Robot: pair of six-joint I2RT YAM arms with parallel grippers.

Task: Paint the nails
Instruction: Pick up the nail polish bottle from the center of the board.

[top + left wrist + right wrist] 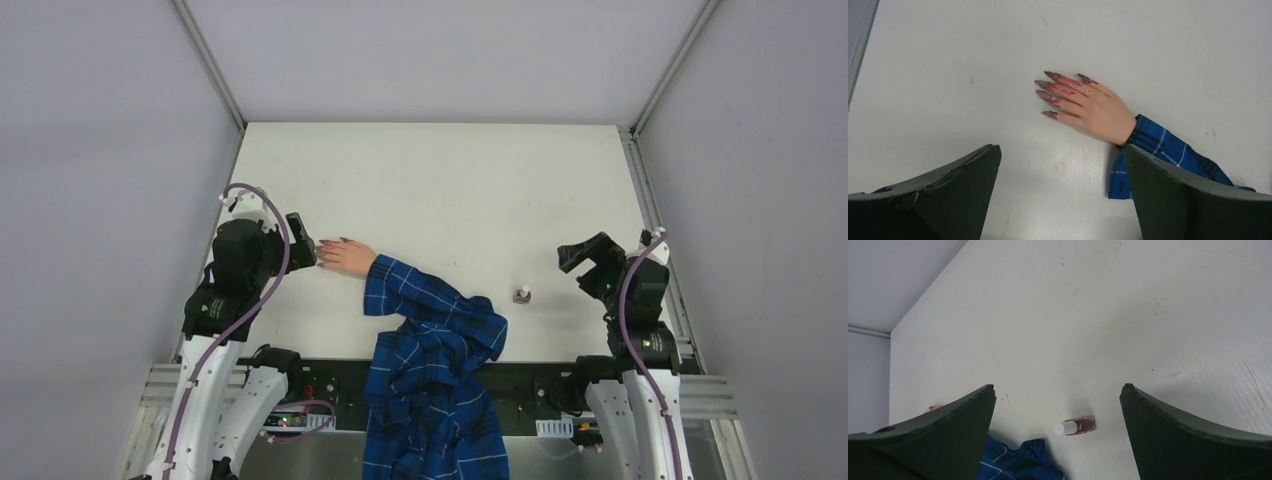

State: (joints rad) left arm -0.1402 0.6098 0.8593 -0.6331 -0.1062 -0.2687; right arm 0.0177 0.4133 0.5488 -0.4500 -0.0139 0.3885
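Observation:
A pale pinkish hand (1100,107) in a blue plaid sleeve (1158,145) lies flat on the white table. Its long pointed nails (1044,84) are dark reddish-purple, and polish is smeared along the fingers. In the top view the nails (323,252) point left, right in front of my left gripper (307,244). That left gripper (1060,149) is open and empty, hovering just short of the hand. A small white-capped polish bottle (1077,426) stands on the table below and between the fingers of my right gripper (1058,387), which is open and empty. The bottle (522,294) is left of the right gripper (580,258).
The plaid shirt (432,380) trails from the hand down over the table's near edge between the two arm bases. A fold of it (1018,460) lies close to the bottle. Grey walls and metal rails (640,170) border the table.

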